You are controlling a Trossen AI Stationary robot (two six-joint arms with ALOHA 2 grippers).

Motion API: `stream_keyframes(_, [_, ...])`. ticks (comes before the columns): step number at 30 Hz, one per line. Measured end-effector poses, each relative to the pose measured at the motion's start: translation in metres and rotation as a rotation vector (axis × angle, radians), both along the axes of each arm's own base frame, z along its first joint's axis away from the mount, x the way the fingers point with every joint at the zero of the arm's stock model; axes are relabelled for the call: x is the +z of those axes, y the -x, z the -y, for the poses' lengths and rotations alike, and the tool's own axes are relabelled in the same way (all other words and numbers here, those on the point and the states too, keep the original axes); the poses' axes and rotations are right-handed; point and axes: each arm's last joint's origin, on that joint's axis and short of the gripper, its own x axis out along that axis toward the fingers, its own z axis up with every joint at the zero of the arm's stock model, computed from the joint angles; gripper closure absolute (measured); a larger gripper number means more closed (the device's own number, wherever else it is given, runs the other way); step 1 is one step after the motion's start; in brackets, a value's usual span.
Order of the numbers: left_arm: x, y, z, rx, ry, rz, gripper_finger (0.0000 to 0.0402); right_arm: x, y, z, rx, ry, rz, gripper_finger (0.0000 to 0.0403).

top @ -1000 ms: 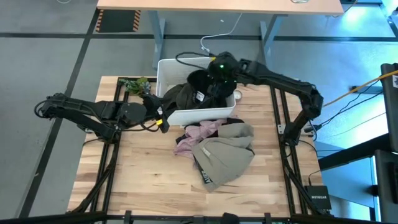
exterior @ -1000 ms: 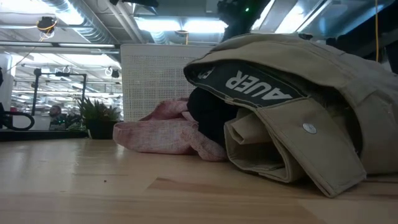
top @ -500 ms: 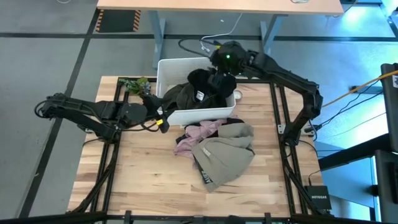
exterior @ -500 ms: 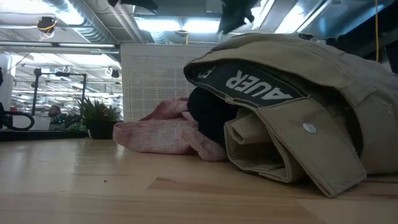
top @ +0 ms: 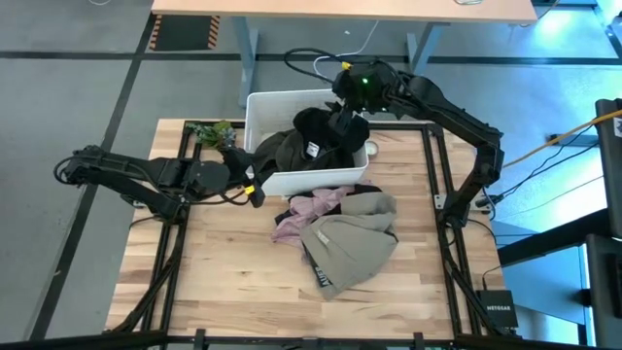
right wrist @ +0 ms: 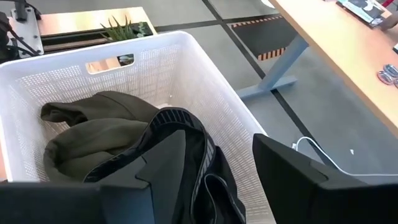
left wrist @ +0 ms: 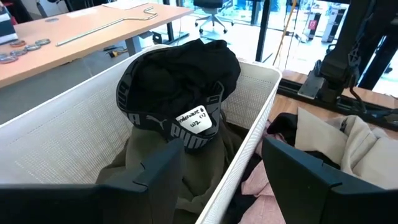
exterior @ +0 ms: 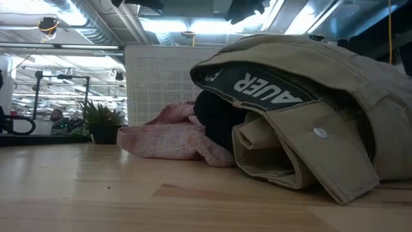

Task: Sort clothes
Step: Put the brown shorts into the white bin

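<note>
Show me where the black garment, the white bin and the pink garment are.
black garment (left wrist: 180, 78): left wrist view, its upper fabric, inside the bin.
white bin (right wrist: 161, 62): right wrist view, bare mesh inner wall.
pink garment (top: 309, 207): high view, crumpled middle, on the table.

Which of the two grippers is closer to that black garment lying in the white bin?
The right gripper: it hangs open just above the black garment in the white plastic bin. The left gripper waits open outside the bin's near wall.

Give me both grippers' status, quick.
Left gripper: open, empty, beside the bin.
Right gripper: open, empty, above the black garment in the bin.
</note>
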Motion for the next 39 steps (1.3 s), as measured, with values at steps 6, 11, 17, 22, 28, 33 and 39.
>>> stream_keyframes(6, [-0.0001, 0.0000, -0.0005, 0.003, 0.000, 0.000, 0.0192, 0.0002, -0.0002, -0.0002, 0.000, 0.001, 0.002, 0.0198])
stream_keyframes(11, [-0.0001, 0.0000, -0.0005, 0.003, 0.000, -0.001, 0.0192, 0.0007, -0.0005, 0.0001, -0.013, -0.003, 0.014, 0.0198])
stream_keyframes(17, [-0.0001, 0.0000, -0.0005, 0.006, 0.008, 0.005, 0.0192, 0.0036, -0.0024, 0.0009, -0.022, -0.007, 0.060, 0.0198])
stream_keyframes(22, [-0.0002, 0.0001, -0.0005, 0.007, 0.010, 0.006, 0.0192, 0.0046, -0.0037, 0.0001, 0.008, -0.039, 0.090, 0.0189])
stream_keyframes(28, [-0.0002, 0.0001, -0.0005, 0.008, 0.011, 0.007, 0.0192, 0.0045, -0.0038, 0.0002, 0.006, -0.047, 0.096, 0.0140])
stream_keyframes(33, [-0.0002, 0.0001, -0.0005, 0.008, 0.011, 0.006, 0.0192, 0.0041, -0.0035, 0.0001, 0.008, -0.047, 0.089, 0.0119])
stream_keyframes(39, [-0.0002, 0.0001, -0.0005, 0.008, 0.011, 0.006, 0.0192, 0.0039, -0.0037, -0.0004, 0.025, -0.054, 0.089, 0.0119])
